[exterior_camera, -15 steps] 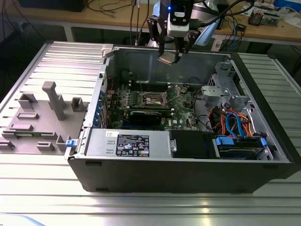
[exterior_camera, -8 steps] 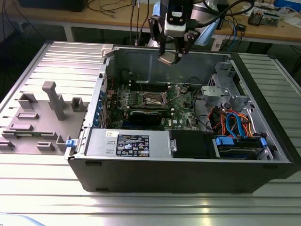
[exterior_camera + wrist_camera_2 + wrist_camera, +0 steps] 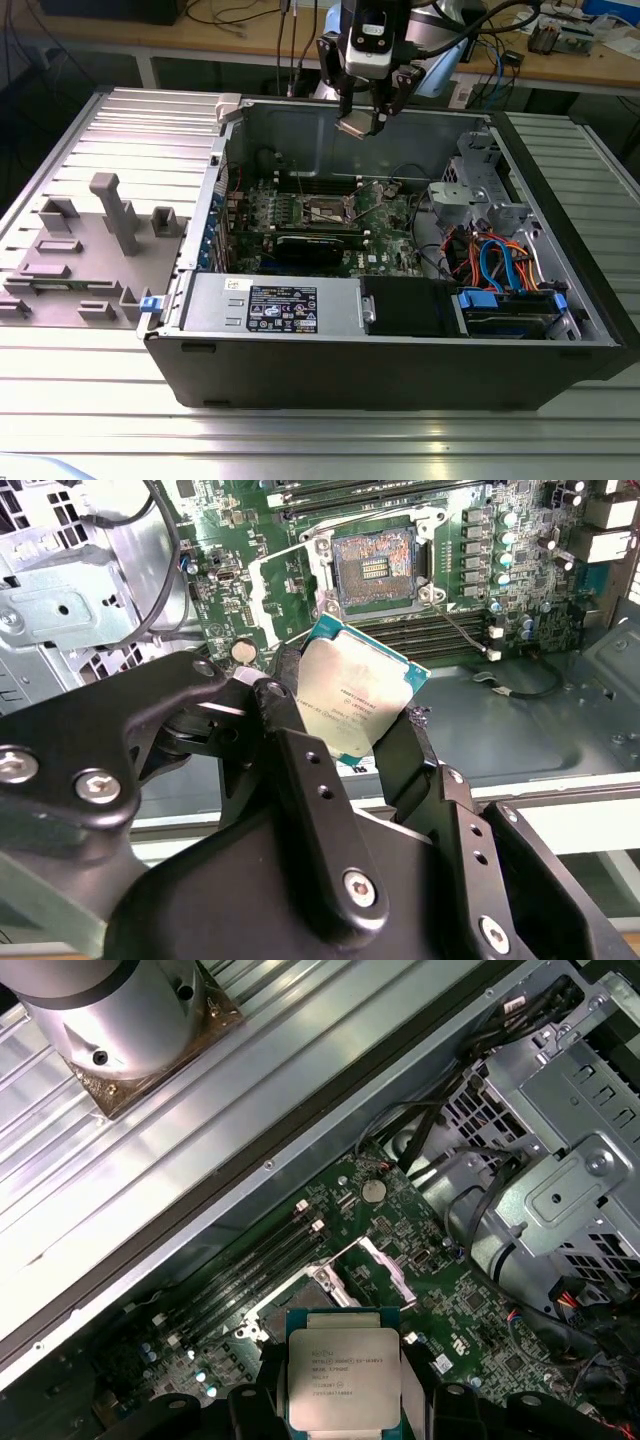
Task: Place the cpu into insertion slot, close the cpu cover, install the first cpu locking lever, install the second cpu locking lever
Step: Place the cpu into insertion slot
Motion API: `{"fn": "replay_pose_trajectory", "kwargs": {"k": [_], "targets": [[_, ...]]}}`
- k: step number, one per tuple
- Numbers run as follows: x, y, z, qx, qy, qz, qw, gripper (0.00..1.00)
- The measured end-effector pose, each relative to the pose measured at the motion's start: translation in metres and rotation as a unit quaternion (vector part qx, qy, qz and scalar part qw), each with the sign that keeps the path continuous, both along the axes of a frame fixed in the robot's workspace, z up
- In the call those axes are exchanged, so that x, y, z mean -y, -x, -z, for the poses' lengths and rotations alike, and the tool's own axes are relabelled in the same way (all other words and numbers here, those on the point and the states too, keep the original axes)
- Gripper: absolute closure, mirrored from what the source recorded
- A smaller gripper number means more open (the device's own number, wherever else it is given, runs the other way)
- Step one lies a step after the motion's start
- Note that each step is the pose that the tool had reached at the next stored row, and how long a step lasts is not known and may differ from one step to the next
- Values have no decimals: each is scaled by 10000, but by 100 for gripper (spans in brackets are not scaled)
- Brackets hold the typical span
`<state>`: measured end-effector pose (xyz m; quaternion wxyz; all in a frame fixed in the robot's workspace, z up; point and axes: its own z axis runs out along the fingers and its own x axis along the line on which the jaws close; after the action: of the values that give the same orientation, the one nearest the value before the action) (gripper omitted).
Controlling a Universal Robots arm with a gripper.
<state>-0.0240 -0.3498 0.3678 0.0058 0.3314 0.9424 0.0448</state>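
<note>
My gripper (image 3: 364, 120) hangs above the back of the open computer case, shut on the cpu (image 3: 357, 124). In both wrist views the cpu (image 3: 355, 702) (image 3: 340, 1380) is a flat silver-grey square with a teal edge, clamped between the two black fingers (image 3: 290, 695) (image 3: 268, 1392). Below it on the green board (image 3: 392, 238) lies the insertion slot (image 3: 328, 210) (image 3: 378, 568), bare, with its contact field showing. The cpu cover (image 3: 383, 1265) (image 3: 288, 552) is a silver frame swung up off the slot. The cpu is well above the slot and apart from it.
Long memory slots (image 3: 450, 630) run beside the socket. A black card (image 3: 318, 247) lies in front of it. A metal drive cage (image 3: 478, 195) with cables fills the exterior view's right. The power supply (image 3: 275, 305) sits at the front, and a grey fixture (image 3: 95, 250) lies outside the case.
</note>
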Motion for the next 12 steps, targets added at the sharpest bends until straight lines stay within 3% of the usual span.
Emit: {"fn": "replay_pose_trajectory", "kwargs": {"k": [12], "targets": [[0,0,0,0,0,113,9999,46]]}}
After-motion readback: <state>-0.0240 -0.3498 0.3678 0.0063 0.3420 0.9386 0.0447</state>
